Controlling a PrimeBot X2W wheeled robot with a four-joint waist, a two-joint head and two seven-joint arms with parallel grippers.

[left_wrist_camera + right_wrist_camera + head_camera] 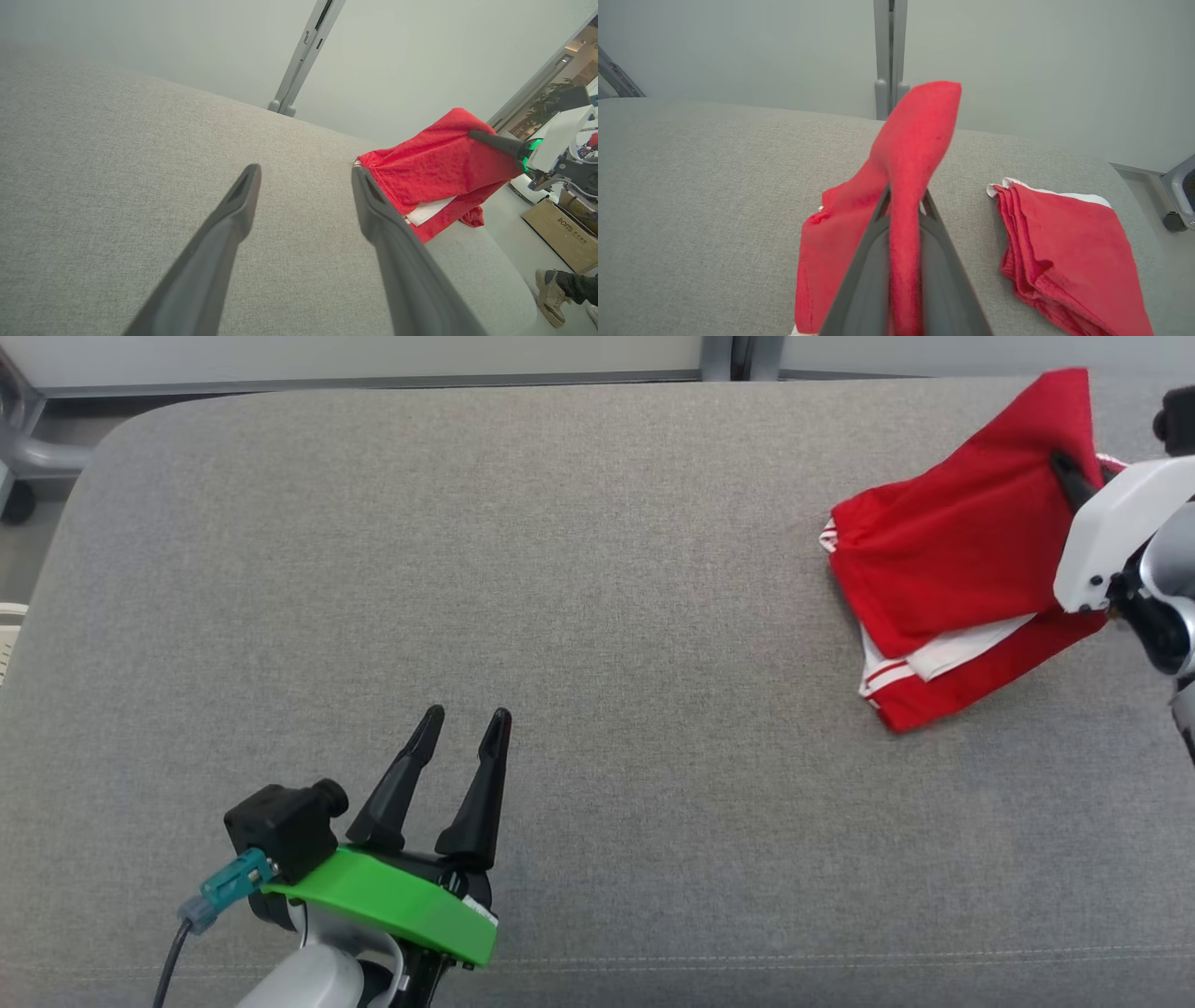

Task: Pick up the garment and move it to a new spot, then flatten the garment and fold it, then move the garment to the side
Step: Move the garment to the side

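The right tool [1064,467] pinches a raised fold of the garment [952,551] — the left tool [467,711] hovers wide open, empty.

Grey woven-fabric padded bench [560,616] with rounded corners, plain pale wall panels [738,46] behind it joined by a grey metal post [889,42], pale floor [514,233] at one end with a cardboard box [560,231], soft even light.

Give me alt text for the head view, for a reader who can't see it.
A folded red garment with white trim lies at the far right of a grey cushion, its top corner pinched up by the right hand. The left hand is open at the lower left, far from it.
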